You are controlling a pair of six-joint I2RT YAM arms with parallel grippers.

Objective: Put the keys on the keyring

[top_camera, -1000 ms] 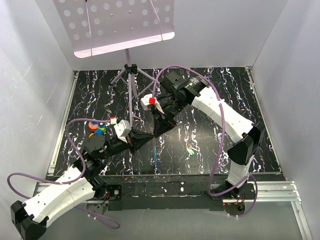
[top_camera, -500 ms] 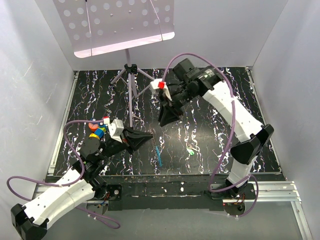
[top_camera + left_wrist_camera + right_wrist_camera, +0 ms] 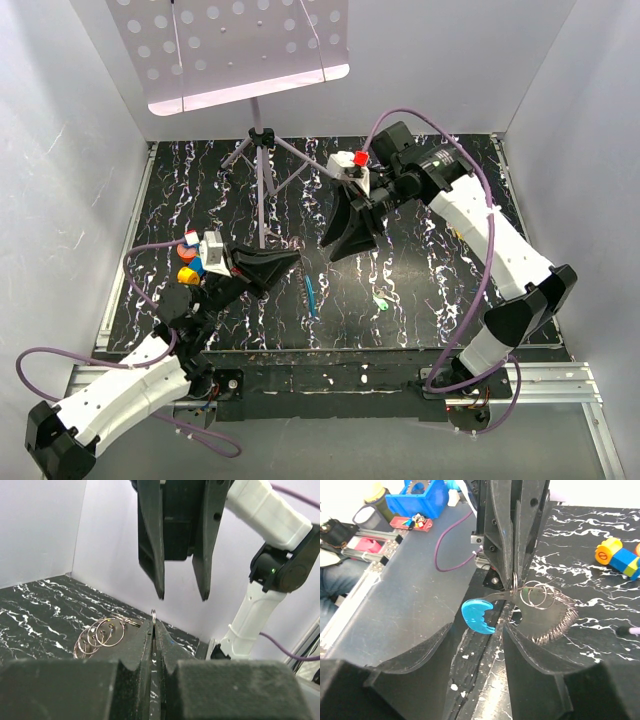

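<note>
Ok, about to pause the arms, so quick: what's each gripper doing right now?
Left gripper: closed, pinching the thin silvery wire keyring.
Right gripper: open, holding nothing.

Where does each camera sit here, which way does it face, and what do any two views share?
Top external: above and behind the arm bases, looking down on the table; both arms show.
Left wrist: on the left arm, looking along the shut left gripper toward the open right gripper hanging ahead.
Right wrist: on the right arm, looking past its own fingers at the left gripper holding the keyring.
Shared: the wrist views face each other, each showing the other's gripper.
</note>
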